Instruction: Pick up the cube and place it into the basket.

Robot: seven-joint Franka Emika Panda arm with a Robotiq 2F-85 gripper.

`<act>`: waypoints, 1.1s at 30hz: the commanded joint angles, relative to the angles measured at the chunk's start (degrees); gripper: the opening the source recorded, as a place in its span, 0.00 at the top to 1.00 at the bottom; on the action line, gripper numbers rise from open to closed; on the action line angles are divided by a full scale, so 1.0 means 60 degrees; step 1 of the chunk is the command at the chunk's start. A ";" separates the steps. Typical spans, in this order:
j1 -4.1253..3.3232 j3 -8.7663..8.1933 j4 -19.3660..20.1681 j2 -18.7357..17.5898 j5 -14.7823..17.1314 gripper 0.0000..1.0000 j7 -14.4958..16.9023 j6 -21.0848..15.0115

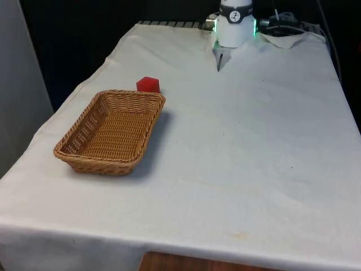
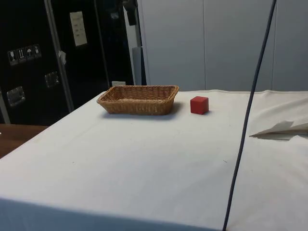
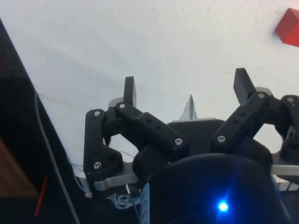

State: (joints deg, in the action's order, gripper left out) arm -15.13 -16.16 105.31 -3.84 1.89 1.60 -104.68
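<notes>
Starting at the front view's left, the shallow rectangular woven wicker basket (image 1: 110, 131) is sitting empty on the white tablecloth (image 1: 248, 158), its long side running away from the camera. Just beyond its far rim, the small red cube (image 1: 148, 84) is resting on the cloth; in the side view the cube (image 2: 199, 105) is standing just beside the basket (image 2: 138, 99), with a narrow strip of cloth showing between them. Further to the front view's right, near the robot's base, a fold of cloth (image 1: 221, 58) is sticking up.

In the wrist view the black two-finger gripper (image 3: 186, 91) is hanging well above the cloth with its fingers spread wide and nothing between them, and the cube (image 3: 290, 28) is lying off at the edge of the picture, well apart from the fingertips (image 3: 129, 89). So the pick is not yet begun.

The main risk is the closeness of cube and basket: if the gripper is coming down with one finger on the basket side, that finger may be catching the wicker rim, shoving the light basket or tipping the cube. A grasp across the free faces looks safer. A loose, off-centre pinch could also be letting the cube slip during the lift over the rim.
</notes>
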 commanded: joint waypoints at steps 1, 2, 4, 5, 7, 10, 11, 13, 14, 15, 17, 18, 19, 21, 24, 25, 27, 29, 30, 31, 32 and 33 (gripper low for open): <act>0.0000 0.0000 0.0000 0.0000 -0.0019 0.00 0.0000 0.0000; 0.0010 -0.0010 -0.0010 -0.0010 -0.0115 0.00 -0.0010 -0.0010; 0.0019 -0.0019 0.0000 -0.0010 -0.0162 0.00 -0.0019 -0.0010; 0.0029 -0.0019 0.0000 -0.0010 -0.0181 0.00 -0.0019 -0.0010; 0.0048 -0.0019 0.0029 0.0010 -0.0296 0.00 -0.0029 -0.0019; 0.0067 -0.0019 0.0038 0.0019 -0.0420 0.00 -0.0038 -0.0019; 0.0067 -0.0010 0.0010 -0.0010 -0.0334 0.00 0.0000 0.0010; 0.0095 -0.0029 0.0057 0.0029 -0.0554 0.00 -0.0038 -0.0019; 0.0105 -0.0029 0.0067 0.0029 -0.0602 0.00 -0.0038 -0.0019; 0.0115 -0.0029 0.0076 0.0038 -0.0649 0.00 -0.0048 -0.0019; 0.0134 -0.0029 0.0095 0.0048 -0.0745 0.00 -0.0038 -0.0029; 0.0153 -0.0029 0.0105 0.0048 -0.0783 0.00 -0.0038 -0.0029; 0.0162 -0.0029 0.0115 0.0048 -0.0831 0.00 -0.0048 -0.0038; 0.0181 -0.0029 0.0067 0.0000 -0.0783 0.00 -0.0010 0.0010; 0.0239 -0.0057 0.0229 0.0086 -0.1050 0.00 -0.0019 -0.0086; 0.0248 -0.0067 0.0258 0.0095 -0.1089 0.00 -0.0019 -0.0095; 0.0277 -0.0086 0.0325 0.0124 -0.1165 0.00 -0.0019 -0.0124; 0.0296 -0.0105 0.0392 0.0153 -0.1232 0.00 -0.0038 -0.0153; 0.0315 -0.0134 0.0458 0.0172 -0.1261 0.00 -0.0048 -0.0181; 0.0306 -0.0115 0.0315 0.0076 -0.1165 0.00 -0.0010 -0.0019; 0.0325 -0.0153 0.0497 0.0191 -0.1270 0.00 -0.0048 -0.0210; 0.0325 -0.0162 0.0525 0.0201 -0.1270 0.00 -0.0057 -0.0229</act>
State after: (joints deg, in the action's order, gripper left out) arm -13.24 -17.07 107.60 -3.27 -5.21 1.55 -104.97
